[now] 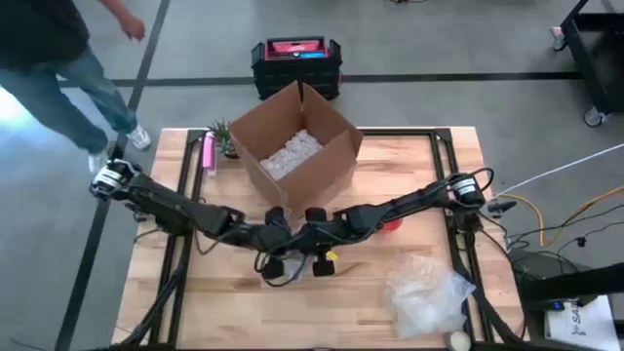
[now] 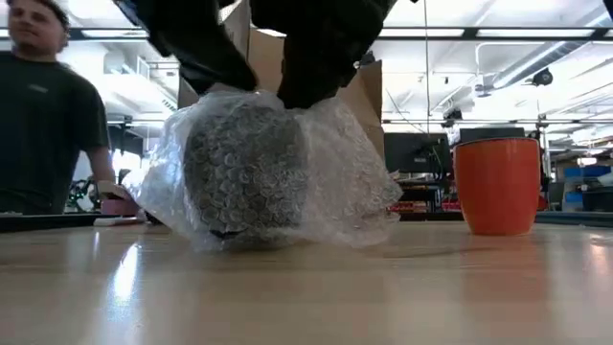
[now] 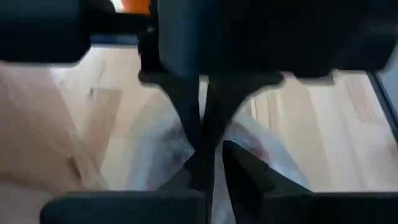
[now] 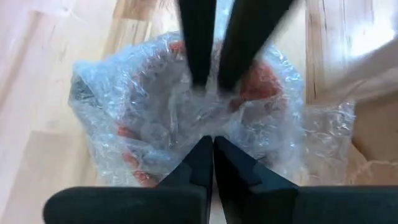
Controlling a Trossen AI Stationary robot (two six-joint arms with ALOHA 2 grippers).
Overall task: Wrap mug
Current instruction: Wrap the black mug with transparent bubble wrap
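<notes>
Both end effectors, left [image 1: 276, 261] and right [image 1: 319, 261], clench the wrap [image 2: 268, 163] gathered over the mug [image 4: 255, 84]; twisting it closed likely comes next.

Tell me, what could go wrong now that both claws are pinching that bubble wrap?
The left gripper and right gripper both pinch the bubble wrap above the wrapped mug. Pulling apart might tear the film or undo the wrap. Lifting by the film alone, the mug could slip out. The bare orange mug stands nearby on the table; a sideways swing might knock it.
</notes>
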